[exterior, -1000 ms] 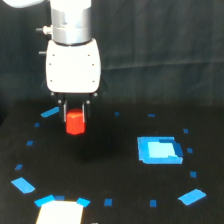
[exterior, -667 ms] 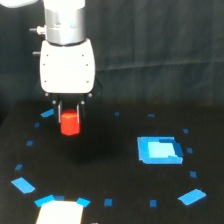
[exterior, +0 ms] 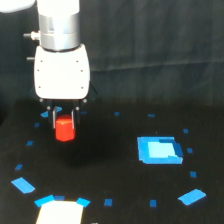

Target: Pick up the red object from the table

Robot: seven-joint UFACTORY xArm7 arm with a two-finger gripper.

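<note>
The red object is a small red-orange stubby block held between the dark fingers of my gripper, under the white gripper body at the exterior view's left. The jaws are shut on it. It appears to hang a little above the black table. Its top is visible between the fingers.
A larger blue square patch lies at the exterior view's right. Small blue tape marks dot the table in a ring. A pale rectangle with blue corners lies at the bottom left. A dark curtain hangs behind.
The gripper has moved toward the exterior view's left and slightly toward its bottom with the red object still held between its fingers.
</note>
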